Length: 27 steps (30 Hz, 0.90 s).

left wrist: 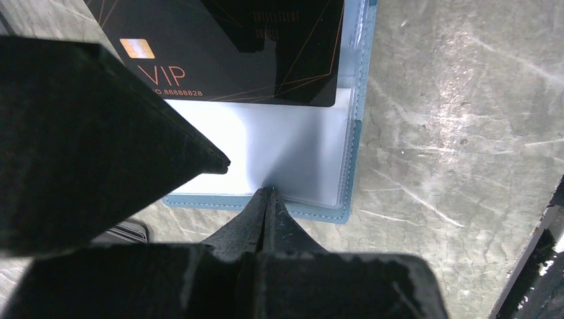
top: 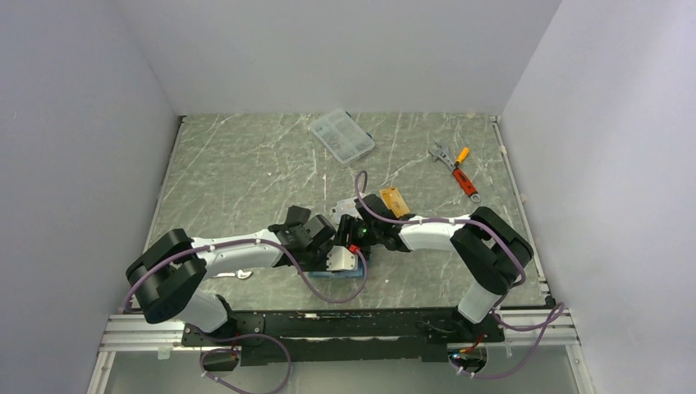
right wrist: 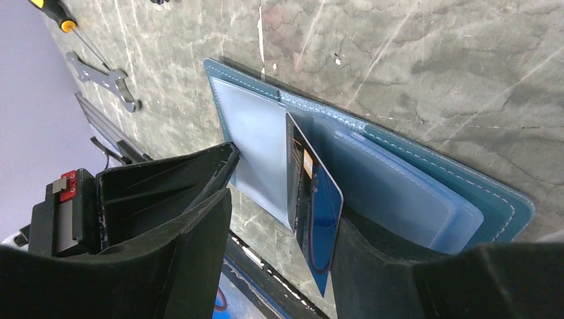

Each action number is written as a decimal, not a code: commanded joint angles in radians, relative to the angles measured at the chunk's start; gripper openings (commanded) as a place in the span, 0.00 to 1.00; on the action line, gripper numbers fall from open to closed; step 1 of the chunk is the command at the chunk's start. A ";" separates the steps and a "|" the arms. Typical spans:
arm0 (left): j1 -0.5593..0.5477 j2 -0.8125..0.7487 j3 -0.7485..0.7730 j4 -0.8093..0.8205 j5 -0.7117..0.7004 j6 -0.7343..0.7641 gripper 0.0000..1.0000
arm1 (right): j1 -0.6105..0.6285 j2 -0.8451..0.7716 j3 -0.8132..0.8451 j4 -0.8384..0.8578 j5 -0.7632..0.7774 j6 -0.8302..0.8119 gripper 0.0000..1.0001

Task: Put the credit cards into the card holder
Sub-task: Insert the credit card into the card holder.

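Note:
The teal card holder (top: 327,274) lies open near the table's front edge, its clear sleeves up, and also shows in the left wrist view (left wrist: 319,211) and the right wrist view (right wrist: 465,178). A black VIP card (left wrist: 233,53) sits partly in a sleeve and stands on edge (right wrist: 324,212). My left gripper (top: 318,243) is shut, its tips (left wrist: 266,193) pinching a clear sleeve's edge. My right gripper (top: 361,238) is open (right wrist: 286,219), straddling the card, which leans on its right finger (right wrist: 399,279). An orange card (top: 395,202) lies behind the right arm.
A clear compartment box (top: 341,135) lies at the back centre. A wrench (top: 441,152) and an orange-handled screwdriver (top: 462,176) lie back right; another wrench, front left, shows in the right wrist view (right wrist: 106,78). The black frame rail (top: 345,324) runs just in front of the holder.

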 commanded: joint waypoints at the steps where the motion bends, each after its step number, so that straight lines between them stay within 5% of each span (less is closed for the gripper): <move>1: 0.007 0.019 -0.031 -0.022 -0.014 0.006 0.00 | 0.022 0.049 -0.003 -0.253 0.156 -0.039 0.57; 12: 0.008 0.024 -0.031 -0.022 -0.014 0.006 0.00 | 0.013 -0.087 -0.035 -0.288 0.123 -0.063 0.57; 17: 0.008 0.026 -0.022 -0.029 -0.015 0.001 0.00 | 0.008 -0.086 -0.052 -0.260 0.108 -0.054 0.43; 22: 0.008 0.026 -0.023 -0.032 -0.016 0.004 0.00 | 0.005 -0.085 -0.067 -0.227 0.105 -0.045 0.17; 27: 0.008 0.025 -0.028 -0.030 -0.018 0.004 0.00 | 0.003 -0.061 -0.061 -0.220 0.100 -0.044 0.07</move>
